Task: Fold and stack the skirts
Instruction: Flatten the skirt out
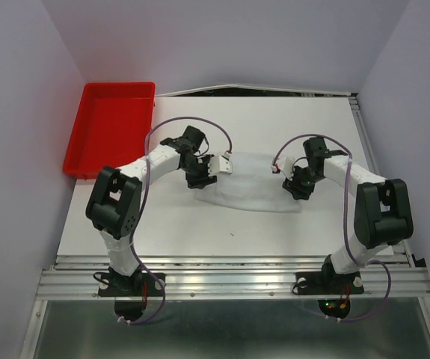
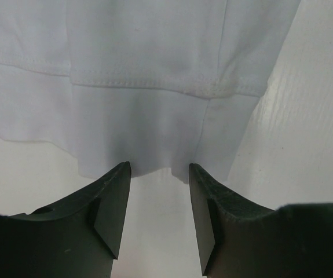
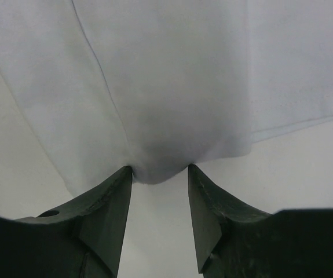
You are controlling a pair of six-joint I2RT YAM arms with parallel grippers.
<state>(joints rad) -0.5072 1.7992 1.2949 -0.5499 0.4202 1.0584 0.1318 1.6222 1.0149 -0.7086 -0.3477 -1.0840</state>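
Our left hand (image 2: 159, 168) and right hand (image 3: 160, 169) both stand partly open, gripping nothing, at opposite ends of one skirt (image 1: 256, 183) lying mid-frame on the surface (image 1: 200, 232); we judge folding barely begun, no stack yet.

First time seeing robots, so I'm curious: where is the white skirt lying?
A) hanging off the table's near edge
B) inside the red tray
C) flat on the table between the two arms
C: the skirt lies spread on the table between the left fingers and the right fingers; the red tray sits apart at the far left.
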